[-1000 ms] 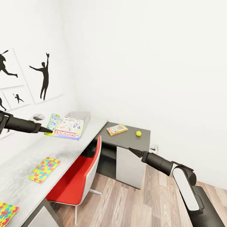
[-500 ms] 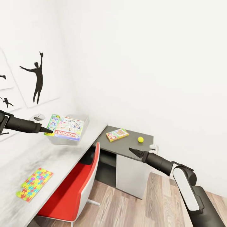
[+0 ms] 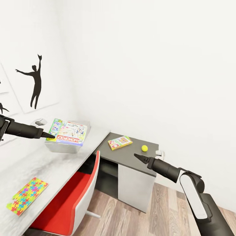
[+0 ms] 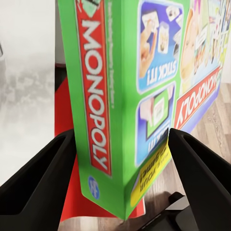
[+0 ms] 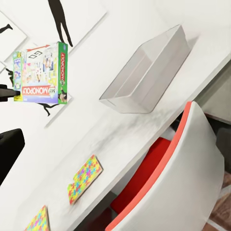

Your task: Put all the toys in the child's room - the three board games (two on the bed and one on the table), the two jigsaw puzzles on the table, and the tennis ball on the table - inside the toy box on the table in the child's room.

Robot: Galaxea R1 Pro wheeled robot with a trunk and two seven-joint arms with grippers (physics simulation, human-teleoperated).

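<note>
**Monopoly board game clamped in my left fingers in the air short of the toy box**

My left gripper (image 4: 120, 159) had its two fingers (image 4: 36, 178) clamped on the green Monopoly board game (image 3: 68, 131), one on each broad face at its near end, so the box stuck out ahead of them. In the head view it hung on edge in front of the toy box (image 3: 64, 147), its long side running away from my fingers toward the wall; the right wrist view showed it well above the table (image 3: 36, 167), apart from the grey box (image 5: 147, 72) below.

Around it: one jigsaw puzzle (image 3: 27, 195) lay flat on the table nearer to me, and the right wrist view caught a second jigsaw puzzle (image 5: 34, 222) closer to me than the first along the table edge. A red chair (image 3: 70, 200) was tucked against the table's front. On the lower dark side unit (image 3: 131, 155) lay another board game (image 3: 120, 142), flat, its long axis roughly along the unit, with the tennis ball (image 3: 144, 148) near it but apart.

My right gripper (image 3: 137, 157) hovered over the front edge of the side unit, near the ball, touching nothing; its fingers were apart
</note>
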